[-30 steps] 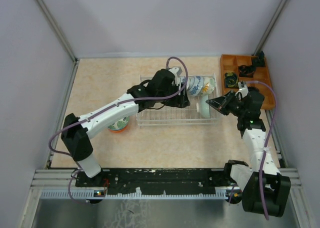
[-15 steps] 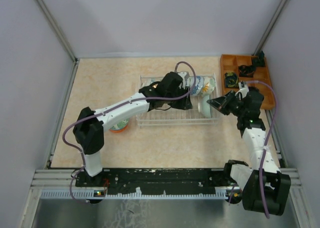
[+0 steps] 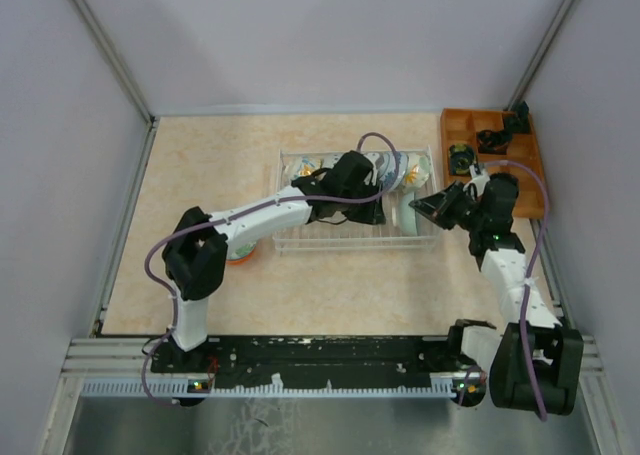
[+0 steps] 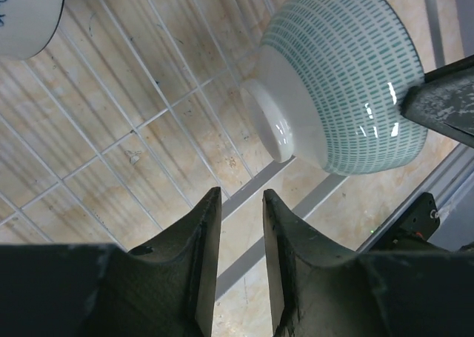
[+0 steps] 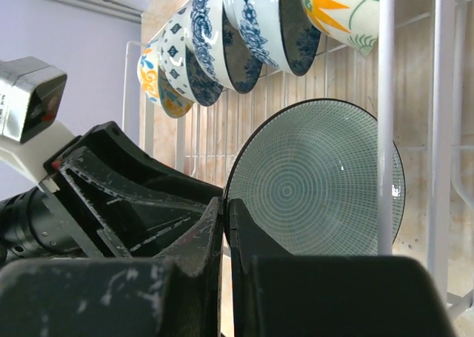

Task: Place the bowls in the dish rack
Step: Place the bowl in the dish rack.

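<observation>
fingers of the left gripper (image 4: 239,198) stand a narrow slot apart with nothing between them. they hang over the wire floor of the dish rack (image 4: 148,155), just beside the foot of the green-patterned bowl (image 4: 348,78). that bowl stands on its edge at the rack's right end, and my right gripper (image 5: 226,204) is pinched together on its rim, reaching in over the rack's side. beyond it a row of blue-patterned bowls (image 5: 244,26) leans on edge along the rack's far side, with an orange-petalled bowl (image 5: 344,7) at the near end of the row. outside the rack, on the table (image 3: 200,155), a lone bowl (image 3: 238,257) peeks out from under the left arm.
</observation>
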`<state>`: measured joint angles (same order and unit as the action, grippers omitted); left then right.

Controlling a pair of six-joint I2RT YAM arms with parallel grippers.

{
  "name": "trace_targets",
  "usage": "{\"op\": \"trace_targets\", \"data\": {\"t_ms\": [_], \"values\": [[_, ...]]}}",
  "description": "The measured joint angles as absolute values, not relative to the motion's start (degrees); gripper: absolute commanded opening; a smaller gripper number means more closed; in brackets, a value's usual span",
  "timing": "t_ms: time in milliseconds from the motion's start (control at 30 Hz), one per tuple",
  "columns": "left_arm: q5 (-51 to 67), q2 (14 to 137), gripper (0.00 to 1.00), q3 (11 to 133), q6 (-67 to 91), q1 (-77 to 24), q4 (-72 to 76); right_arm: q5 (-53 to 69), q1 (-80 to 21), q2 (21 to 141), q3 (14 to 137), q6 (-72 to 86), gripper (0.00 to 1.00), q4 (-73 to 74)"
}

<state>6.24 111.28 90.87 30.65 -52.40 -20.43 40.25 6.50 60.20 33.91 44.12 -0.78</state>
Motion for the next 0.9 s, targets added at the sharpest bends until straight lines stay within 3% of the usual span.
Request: {"op": "trace_targets", "data": {"t_ms": [900], "values": [[6.2,117.9,0.29,96.7,30.6,-52.4,-20.3,40.4,6.5,62.1,29.9,45.3,0.0,-7.1]]}}
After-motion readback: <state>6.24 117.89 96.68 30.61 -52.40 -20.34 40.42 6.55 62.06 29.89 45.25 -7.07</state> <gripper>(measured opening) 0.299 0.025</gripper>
